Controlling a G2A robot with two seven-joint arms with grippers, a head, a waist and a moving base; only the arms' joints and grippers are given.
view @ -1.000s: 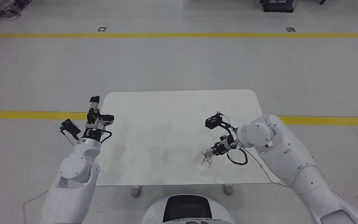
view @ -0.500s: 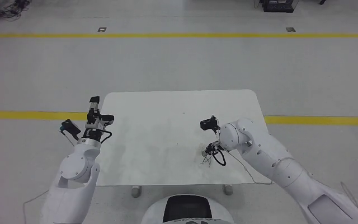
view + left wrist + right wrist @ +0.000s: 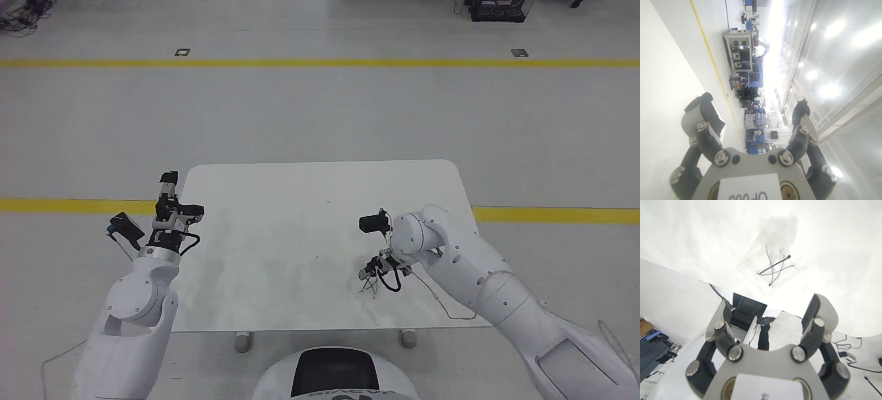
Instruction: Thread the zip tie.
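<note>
Fingers (image 3: 809, 311) of the right gripper (image 3: 770, 304) are spread wide with nothing between them. They are held close over the zip tie (image 3: 774, 265), which lies flat on a clear sheet (image 3: 749, 264) at about five o'clock on the white table (image 3: 300, 200), near its front edge. The left gripper (image 3: 753, 102) is likewise parted and empty, off the table's nine o'clock edge and well apart from the work.

Trouble seems likeliest at the pickup. Thinner ties (image 3: 770, 284) cross the thick one, so a pinch at a crossing could lift several at once. The strap lies flat, so the pads may skid over it or drag the sheet toward the edge.

From the right wrist view the thick tie's head, each separate strand and the sheet's outline can be told apart. From the top view these are one small dark tangle beside the gripper. That view does give both arms' places around the table.
</note>
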